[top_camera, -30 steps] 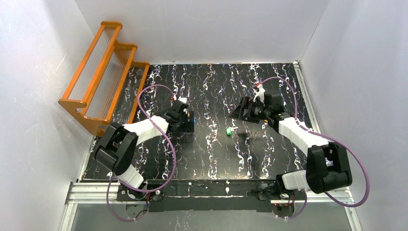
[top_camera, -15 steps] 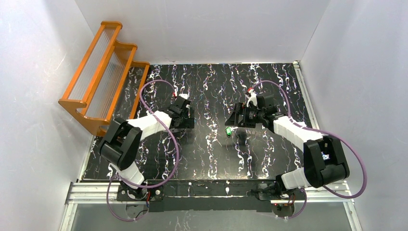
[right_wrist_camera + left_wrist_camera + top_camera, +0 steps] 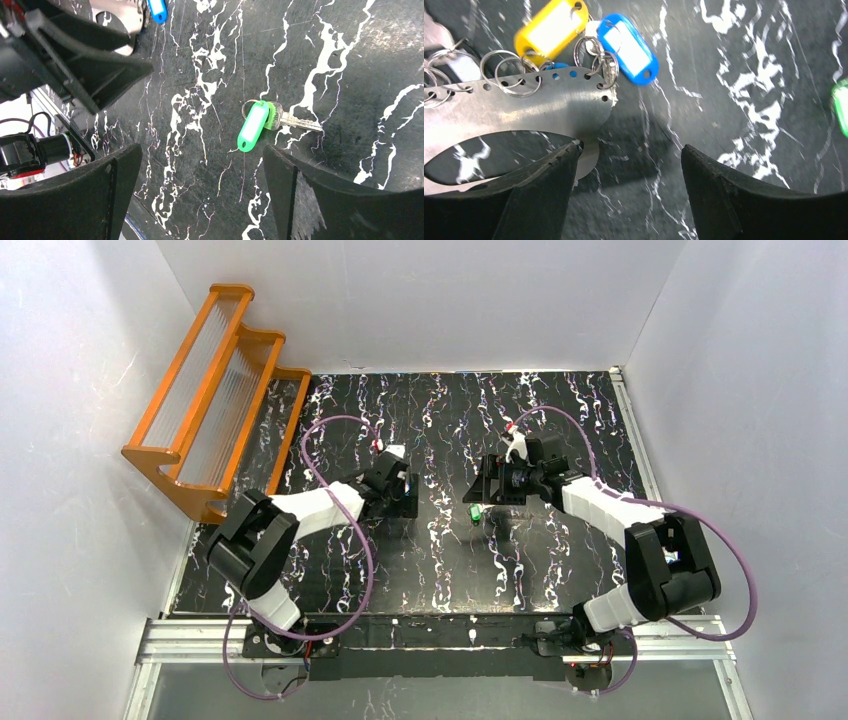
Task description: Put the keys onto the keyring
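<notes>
The keyring (image 3: 524, 102) is a flat silver plate with a row of holes and thin rings, lying on the black marbled table. A yellow-tagged key (image 3: 551, 25) and a blue-tagged key (image 3: 629, 47) hang from its rings. My left gripper (image 3: 630, 152) is open just beside the plate; its left fingertip (image 3: 566, 155) overlaps the plate's edge and only table shows between the fingers. The green-tagged key (image 3: 254, 125) lies loose on the table with its silver blade (image 3: 297, 121) pointing right. My right gripper (image 3: 200, 155) is open just short of it. In the top view the green key (image 3: 475, 511) lies between the two grippers.
An orange stepped rack (image 3: 215, 390) stands at the back left against the wall. White walls close the table on three sides. The left gripper's black body (image 3: 75, 55) fills the upper left of the right wrist view, close to the right gripper.
The right gripper has moved left and down toward the green key. The left gripper has shifted slightly right, toward the middle. Both stay open.
</notes>
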Available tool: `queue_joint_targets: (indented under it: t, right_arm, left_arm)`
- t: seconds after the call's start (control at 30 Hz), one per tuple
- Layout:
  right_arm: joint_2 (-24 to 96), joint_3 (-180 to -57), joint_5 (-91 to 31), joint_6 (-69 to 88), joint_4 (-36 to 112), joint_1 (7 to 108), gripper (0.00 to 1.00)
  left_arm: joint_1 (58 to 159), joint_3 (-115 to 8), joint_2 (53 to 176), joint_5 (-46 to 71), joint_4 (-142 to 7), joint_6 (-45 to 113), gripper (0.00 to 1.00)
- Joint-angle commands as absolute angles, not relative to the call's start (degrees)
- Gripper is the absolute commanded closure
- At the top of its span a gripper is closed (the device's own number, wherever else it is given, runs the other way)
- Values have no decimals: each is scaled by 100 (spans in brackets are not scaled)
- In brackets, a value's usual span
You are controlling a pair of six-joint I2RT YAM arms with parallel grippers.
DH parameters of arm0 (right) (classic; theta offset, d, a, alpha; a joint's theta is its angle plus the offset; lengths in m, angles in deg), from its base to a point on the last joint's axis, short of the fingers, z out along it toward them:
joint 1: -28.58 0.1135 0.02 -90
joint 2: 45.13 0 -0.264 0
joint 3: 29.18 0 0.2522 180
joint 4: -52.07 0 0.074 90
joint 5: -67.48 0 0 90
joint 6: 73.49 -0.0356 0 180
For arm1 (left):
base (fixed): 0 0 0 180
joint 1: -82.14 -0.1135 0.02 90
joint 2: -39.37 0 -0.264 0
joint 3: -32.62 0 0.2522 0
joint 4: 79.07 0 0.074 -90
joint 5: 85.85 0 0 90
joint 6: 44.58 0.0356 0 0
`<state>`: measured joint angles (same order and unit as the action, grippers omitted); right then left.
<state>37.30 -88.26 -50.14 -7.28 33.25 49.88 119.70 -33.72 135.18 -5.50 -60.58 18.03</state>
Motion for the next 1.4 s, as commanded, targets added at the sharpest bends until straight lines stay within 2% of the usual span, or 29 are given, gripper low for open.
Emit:
queue_joint_targets:
  t: [0.0, 0.13, 0.43, 0.73, 1.07, 1.17, 1.37]
  right_arm:
    - [3901, -9138, -5143, -619, 3313, 5067, 1]
    - [4098, -9250, -5161, -555, 3308, 5192, 1]
    - [4846, -10168, -4877, -174, 3045, 5817, 7]
    - [6113, -11672, -4001, 337, 2265, 6633, 15]
    - [7390, -13009, -3930, 654, 1738, 7211, 35]
    - [7456, -12985, -3969, 721, 1685, 7300, 37]
    - [7323, -12451, -4388, 584, 1867, 7331, 52]
  left_arm:
    - [12211, -2812, 12930, 167, -6069, 1272, 27]
    - [12246, -2287, 12294, 614, -6429, 928, 27]
    - [12035, -2295, 11340, 185, -5972, 647, 24]
    - [10627, -1970, 10994, 678, -5342, 579, 23]
    - [9832, -1092, 10266, 621, -5113, 49, 24]
    - [9809, -831, 10202, 741, -5368, -93, 25]
    - [9800, -608, 10268, 600, -5637, -136, 27]
